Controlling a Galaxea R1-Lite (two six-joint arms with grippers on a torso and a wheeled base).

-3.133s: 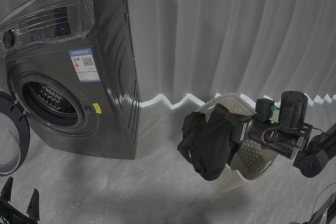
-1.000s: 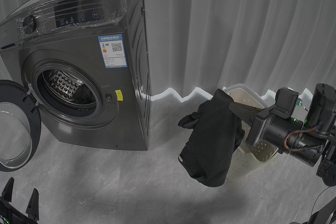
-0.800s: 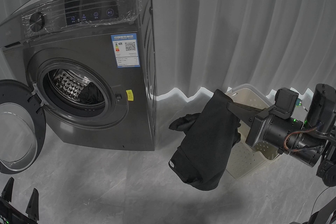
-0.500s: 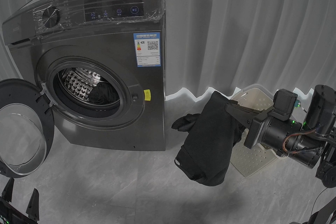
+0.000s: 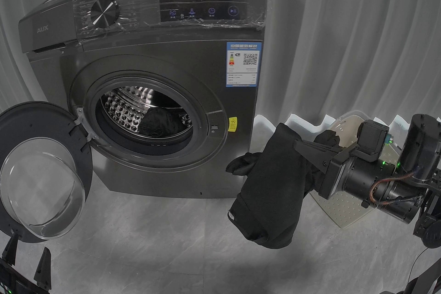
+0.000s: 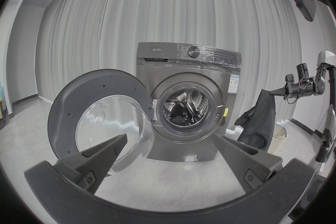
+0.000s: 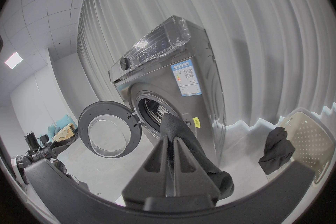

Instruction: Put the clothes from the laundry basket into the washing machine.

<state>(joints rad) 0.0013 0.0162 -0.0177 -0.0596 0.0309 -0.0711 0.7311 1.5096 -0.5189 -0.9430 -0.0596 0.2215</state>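
Garment (image 5: 275, 189) status, head view: black, pinched at its top fold by the right claw (image 5: 297, 143), fingers clamped together on the cloth. The rest hangs in a long limp drape between washer (image 5: 151, 47) and basket (image 5: 349, 210), and looks clear of the floor. Door (image 5: 41, 171) is swung wide, and the drum (image 5: 124, 109) has one dark piece (image 5: 158, 122) in already. Left claw (image 5: 26, 258) sits low by the door, fingers apart, empty.

Left wrist view: left claw (image 6: 168, 137) spread wide, nothing between the fingers, facing the open washer (image 6: 189, 60). Garment (image 6: 260, 119) dangles from the right claw (image 6: 274, 92) beside the washer's front corner, with the basket (image 6: 281, 133) behind it.

Right wrist view: right claw (image 7: 170, 140) pressed tight, cloth bunched out past the tips. Garment (image 7: 199, 158) falls away under it. A second piece (image 7: 278, 149), black too, is draped over the basket (image 7: 311, 140) rim, not yet moved.

Handling, my read: light, soft, no stiffness, not fragile. One pinch carries it fine, but the free tail will swing and lag behind the arm, so I'd go slow. The hem could snag on the drum lip, so I'd push the claw well inside before letting go. For the second piece, grab the thick bunched middle, not a thin edge that could slip out.
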